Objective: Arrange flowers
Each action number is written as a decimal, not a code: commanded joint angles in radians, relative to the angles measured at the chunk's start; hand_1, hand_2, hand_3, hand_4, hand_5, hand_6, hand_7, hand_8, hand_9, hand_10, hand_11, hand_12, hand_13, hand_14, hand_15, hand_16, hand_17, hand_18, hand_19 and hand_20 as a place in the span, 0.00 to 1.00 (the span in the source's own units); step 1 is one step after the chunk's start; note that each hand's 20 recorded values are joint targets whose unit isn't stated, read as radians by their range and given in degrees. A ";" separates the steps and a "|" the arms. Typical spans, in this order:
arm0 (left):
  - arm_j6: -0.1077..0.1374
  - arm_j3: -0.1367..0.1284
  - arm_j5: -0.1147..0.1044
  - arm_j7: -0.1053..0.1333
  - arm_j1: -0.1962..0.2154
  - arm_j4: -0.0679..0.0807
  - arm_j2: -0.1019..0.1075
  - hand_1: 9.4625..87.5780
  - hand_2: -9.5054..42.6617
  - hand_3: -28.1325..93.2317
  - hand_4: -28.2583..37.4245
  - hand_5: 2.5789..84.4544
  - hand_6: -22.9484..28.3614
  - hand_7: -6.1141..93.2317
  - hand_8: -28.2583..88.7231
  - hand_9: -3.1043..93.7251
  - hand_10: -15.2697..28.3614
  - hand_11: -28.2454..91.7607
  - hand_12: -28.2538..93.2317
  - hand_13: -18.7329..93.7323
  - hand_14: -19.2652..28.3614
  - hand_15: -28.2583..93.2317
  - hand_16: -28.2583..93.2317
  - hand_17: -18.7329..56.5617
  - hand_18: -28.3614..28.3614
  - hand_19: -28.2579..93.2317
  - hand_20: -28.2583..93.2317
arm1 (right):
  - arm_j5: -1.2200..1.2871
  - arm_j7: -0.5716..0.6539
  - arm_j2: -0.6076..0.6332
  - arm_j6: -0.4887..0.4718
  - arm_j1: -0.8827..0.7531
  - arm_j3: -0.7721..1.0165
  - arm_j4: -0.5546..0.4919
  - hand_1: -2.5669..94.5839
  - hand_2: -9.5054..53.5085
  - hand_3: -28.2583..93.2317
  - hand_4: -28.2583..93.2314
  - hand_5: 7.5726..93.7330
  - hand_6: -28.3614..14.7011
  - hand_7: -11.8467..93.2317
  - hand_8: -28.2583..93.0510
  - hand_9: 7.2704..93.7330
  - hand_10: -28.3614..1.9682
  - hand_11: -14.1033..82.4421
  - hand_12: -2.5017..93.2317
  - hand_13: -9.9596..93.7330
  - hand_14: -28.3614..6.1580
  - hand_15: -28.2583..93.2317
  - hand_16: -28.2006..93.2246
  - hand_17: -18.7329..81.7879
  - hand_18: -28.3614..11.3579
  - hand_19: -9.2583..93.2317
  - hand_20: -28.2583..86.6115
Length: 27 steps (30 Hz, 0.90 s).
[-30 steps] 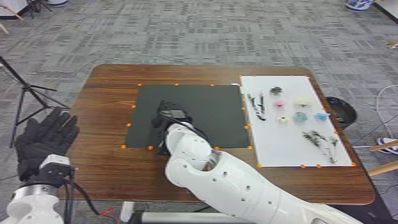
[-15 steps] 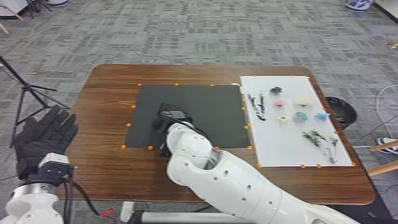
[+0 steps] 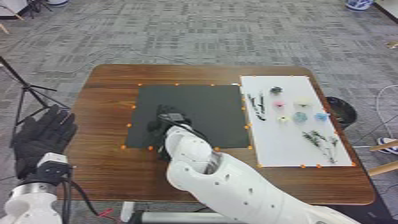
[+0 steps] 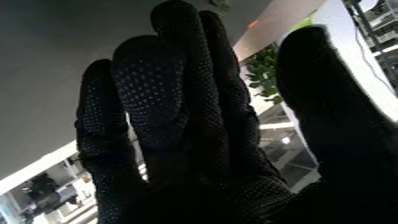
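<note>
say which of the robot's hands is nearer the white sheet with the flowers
Right. The right hand is over the black mat, left of the white sheet; the left hand is farther off, by the left edge of the table.

Right hand (image 3: 169,119) lower over black mat (image 3: 213,102) in head view than one second ago: drawn slightly back toward robot, white right forearm (image 3: 188,145) shifted slightly with it. Left hand (image 3: 43,137) slightly farther forward than in first frame.
</note>
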 commanded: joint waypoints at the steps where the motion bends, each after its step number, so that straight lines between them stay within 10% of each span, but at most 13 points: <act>1: -0.004 -0.024 -0.001 0.008 0.029 -0.004 -0.010 0.17 0.50 0.82 0.00 0.50 0.59 0.20 0.16 0.42 0.70 0.43 0.31 0.41 0.71 0.51 0.19 0.17 0.71 0.45 0.33 | 0.005 0.014 0.069 -0.066 -0.004 -0.002 -0.073 0.35 0.21 0.86 0.09 0.67 0.50 0.60 0.36 0.85 0.32 0.34 0.22 0.87 0.55 0.71 0.54 0.52 0.00 0.89 0.48; 16: -0.014 -0.029 0.008 0.009 0.026 -0.004 -0.020 0.18 0.50 0.82 0.00 0.50 0.59 0.20 0.16 0.42 0.70 0.44 0.31 0.41 0.71 0.51 0.19 0.17 0.71 0.45 0.33 | 0.055 0.046 0.066 -0.294 -0.013 0.019 -0.097 0.41 0.33 0.88 0.08 0.65 0.49 0.72 0.42 0.84 0.27 0.31 0.20 0.88 0.57 0.76 0.50 0.54 0.00 0.91 0.47; 27: -0.008 -0.047 0.007 0.013 0.027 -0.004 -0.020 0.18 0.51 0.82 0.00 0.50 0.59 0.20 0.16 0.42 0.70 0.43 0.31 0.41 0.71 0.51 0.19 0.17 0.71 0.45 0.33 | 0.230 -0.040 0.042 -0.208 -0.057 0.063 -0.100 0.42 0.34 0.88 0.07 0.64 0.50 0.73 0.41 0.83 0.30 0.32 0.20 0.87 0.59 0.75 0.50 0.53 0.02 0.90 0.46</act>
